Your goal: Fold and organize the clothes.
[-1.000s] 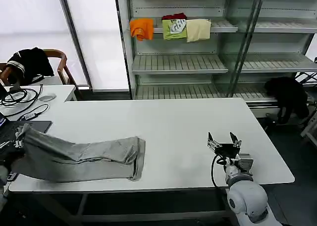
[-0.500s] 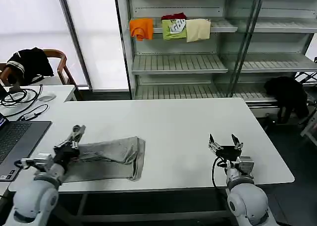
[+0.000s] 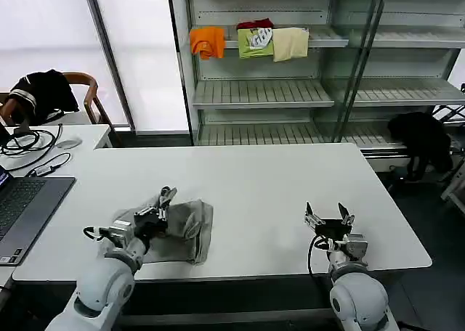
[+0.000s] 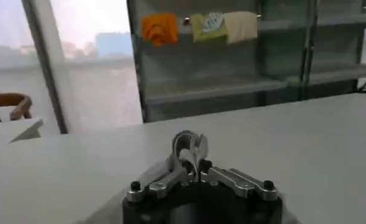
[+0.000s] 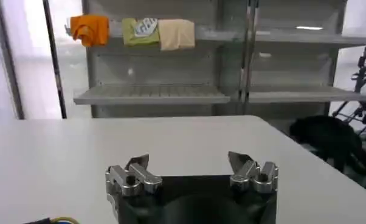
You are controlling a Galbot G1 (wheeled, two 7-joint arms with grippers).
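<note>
The left gripper (image 3: 166, 197) sits low over the near left part of the white table (image 3: 276, 186), its fingers pinched together on a fold of the light grey trousers (image 3: 190, 228). The left wrist view confirms this: a small loop of grey fabric (image 4: 189, 149) is clamped between the closed fingertips and stands up above them. The trousers lie bunched and folded over on themselves on the near left part of the table, close to the front edge, partly beneath the left arm. The right gripper (image 3: 328, 214) is parked near the front edge on the right side of the table, well apart from the trousers, fingers (image 5: 136, 162) spread wide with nothing between them.

Left of the trousers, a laptop (image 3: 22, 207) rests at the table's left edge. Beyond it, cables (image 3: 29, 146) and a mouse (image 3: 69, 143) lie on a second white desk, with a black garment (image 3: 43, 91) draped on a wooden chair behind.

Past the far table edge stands a metal shelving unit (image 3: 290, 91). Its upper shelf carries orange (image 3: 208, 41), green (image 3: 256, 42) and cream (image 3: 290, 43) folded garments. Another black garment (image 3: 421, 139) lies at the lower right of the shelving.
</note>
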